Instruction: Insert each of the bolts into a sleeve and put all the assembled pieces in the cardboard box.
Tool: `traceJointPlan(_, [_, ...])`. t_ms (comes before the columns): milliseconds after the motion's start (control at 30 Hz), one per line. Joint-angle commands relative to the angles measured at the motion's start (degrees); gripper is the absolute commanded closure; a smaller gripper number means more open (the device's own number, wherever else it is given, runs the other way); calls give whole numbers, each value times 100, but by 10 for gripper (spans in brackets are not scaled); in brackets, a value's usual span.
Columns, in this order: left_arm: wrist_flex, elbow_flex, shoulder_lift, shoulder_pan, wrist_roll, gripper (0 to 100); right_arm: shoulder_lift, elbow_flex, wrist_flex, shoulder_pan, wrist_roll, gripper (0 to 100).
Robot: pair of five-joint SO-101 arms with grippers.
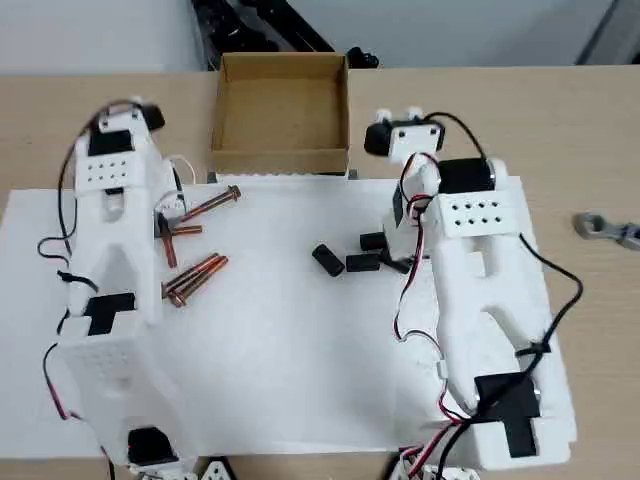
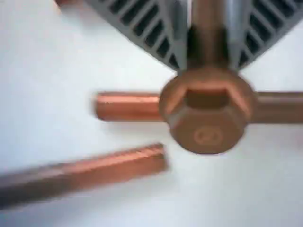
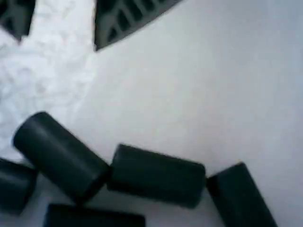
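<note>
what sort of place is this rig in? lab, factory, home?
Likely a robotics lab bench: two small arms on a white sheet over a wooden table, loose copper bolts and black sleeves laid out near a cardboard box, wrench aside.

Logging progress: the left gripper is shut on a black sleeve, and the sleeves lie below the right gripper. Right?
No: the left gripper clamps a copper bolt, not a black sleeve, as the left wrist view shows. The sleeves do lie below the right gripper.

Light wooden table, white sheet spread over it (a wrench lies beside), pale backdrop beyond.
</note>
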State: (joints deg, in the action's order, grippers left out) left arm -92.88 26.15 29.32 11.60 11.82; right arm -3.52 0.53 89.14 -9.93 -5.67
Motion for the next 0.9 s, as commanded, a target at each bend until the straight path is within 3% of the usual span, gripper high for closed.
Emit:
traceJointPlan(0, [-695, 1138, -123, -193, -369, 994, -22, -668, 198, -286, 114, 909])
traceJointPlan(167, [-765, 1420, -334, -413, -563, 994, 180, -941, 277, -664, 273, 908])
traceJointPlan(367, [-747, 716, -1310, -484, -765, 994, 1112, -1037, 259, -725, 149, 905])
traceJointPlan(633, [-747, -110, -3015, -475, -791, 994, 2009, -1969, 207, -1349, -211, 902])
traceJointPlan(867, [-747, -1068, -4510, -440, -809, 994, 2835, -2418, 224, -1569, -211, 801])
